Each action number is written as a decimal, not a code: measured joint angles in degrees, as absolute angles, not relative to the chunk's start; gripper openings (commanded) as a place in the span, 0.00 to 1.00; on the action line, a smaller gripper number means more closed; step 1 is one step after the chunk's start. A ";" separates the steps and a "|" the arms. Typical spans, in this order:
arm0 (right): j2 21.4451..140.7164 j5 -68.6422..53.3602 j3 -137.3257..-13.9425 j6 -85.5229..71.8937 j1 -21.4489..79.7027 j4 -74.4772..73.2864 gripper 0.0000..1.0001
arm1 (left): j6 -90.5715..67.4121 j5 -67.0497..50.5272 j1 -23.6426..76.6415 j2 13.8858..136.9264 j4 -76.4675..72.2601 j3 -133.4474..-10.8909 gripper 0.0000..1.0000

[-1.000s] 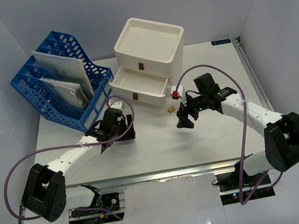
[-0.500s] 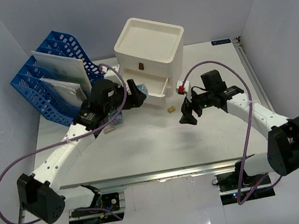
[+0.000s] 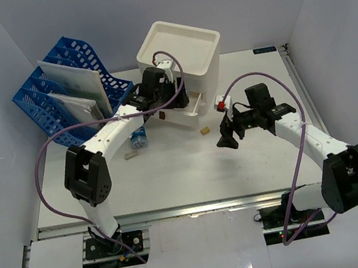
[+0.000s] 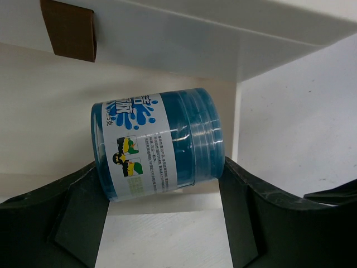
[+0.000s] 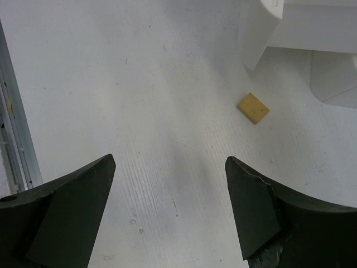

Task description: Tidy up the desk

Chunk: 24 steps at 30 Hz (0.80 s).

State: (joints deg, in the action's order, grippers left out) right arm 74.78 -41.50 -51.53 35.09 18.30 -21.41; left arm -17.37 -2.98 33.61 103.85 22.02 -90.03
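Overhead, we see the white desk (image 3: 192, 173) filling the middle of the view, its metal rail (image 3: 198, 206) at 6 o'clock. At 12 o'clock stands a white drawer box (image 3: 179, 55) with a drawer (image 3: 195, 107) pulled out, and at 10 o'clock a blue file rack (image 3: 58, 109). The left gripper (image 4: 160, 167) reaches over that drawer, jaws clamped on a blue jar (image 4: 184, 139) lying sideways. The right gripper (image 5: 167, 167) hovers at 3 o'clock, jaws wide apart above bare desk, with a small yellow block (image 5: 253, 108) at its 10 o'clock
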 measured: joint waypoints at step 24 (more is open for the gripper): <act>74.72 -42.58 -50.76 35.14 15.95 -21.21 0.86 | -14.64 4.32 33.61 78.16 23.10 -69.59 0.98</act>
